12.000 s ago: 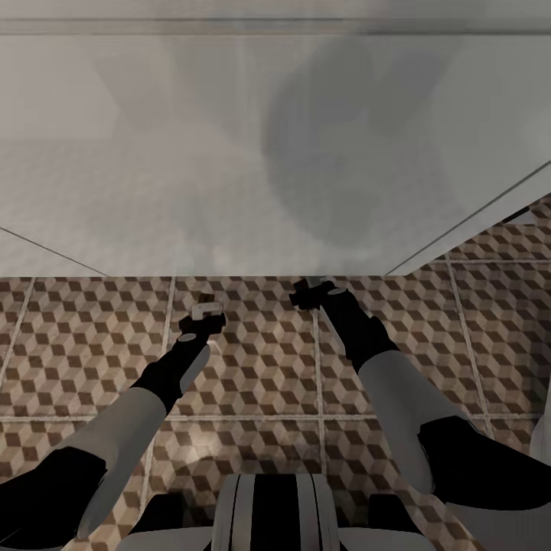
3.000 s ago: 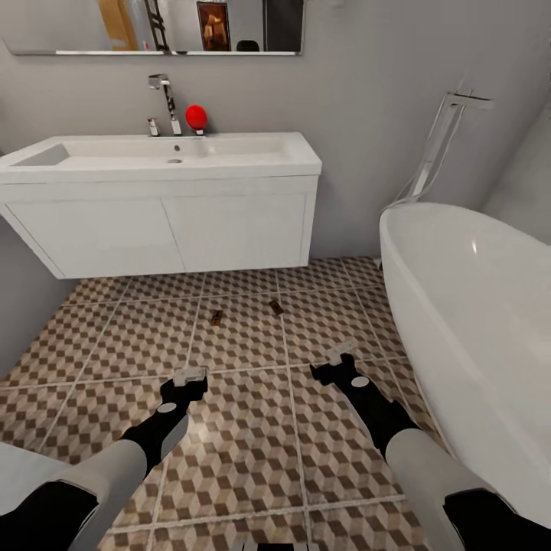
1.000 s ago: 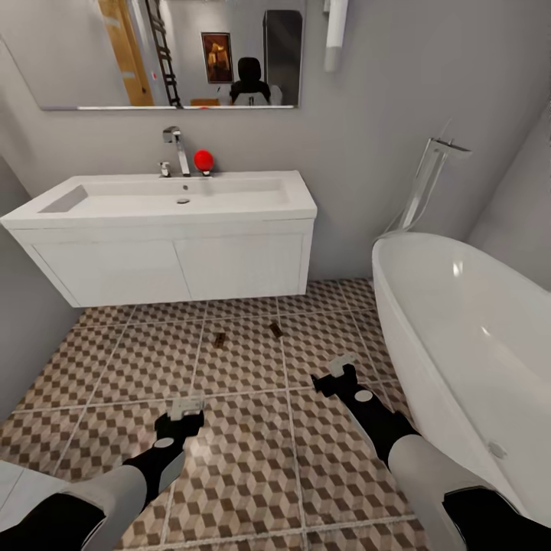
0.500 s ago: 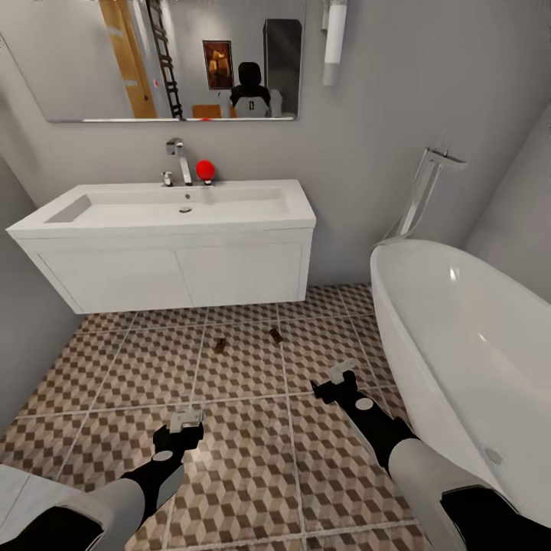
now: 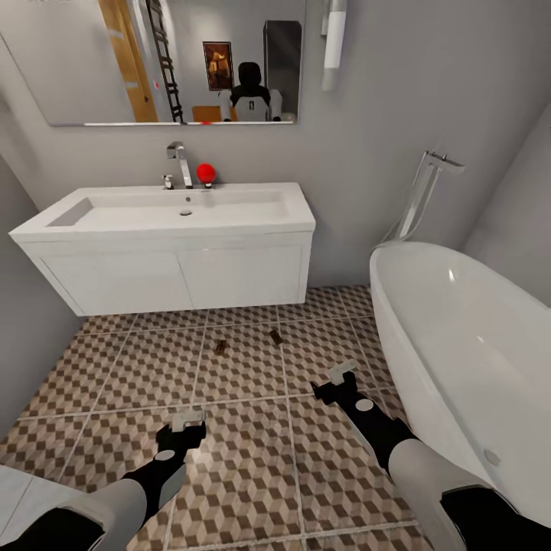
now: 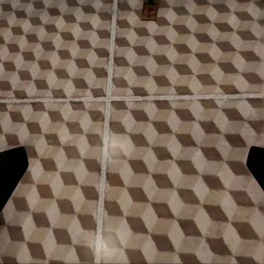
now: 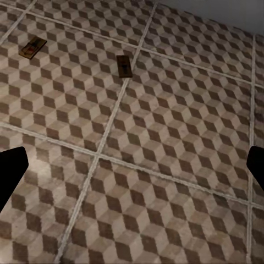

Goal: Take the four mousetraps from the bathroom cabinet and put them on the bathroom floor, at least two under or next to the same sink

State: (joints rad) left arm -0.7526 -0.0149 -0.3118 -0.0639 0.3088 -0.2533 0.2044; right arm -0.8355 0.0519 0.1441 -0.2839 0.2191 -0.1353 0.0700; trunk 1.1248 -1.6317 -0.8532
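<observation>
Lying near the bathroom sink (image 5: 164, 218), two mousetraps (image 5: 220, 347) face both spread, empty pincers.

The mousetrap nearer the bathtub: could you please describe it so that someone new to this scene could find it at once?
Start at the white sink on its wall-hung unit, then look down to the patterned floor in front of it. Two small brown mousetraps lie there, apart; this one lies toward the bathtub, beside a grout line, while the other sits further from the tub.
</observation>
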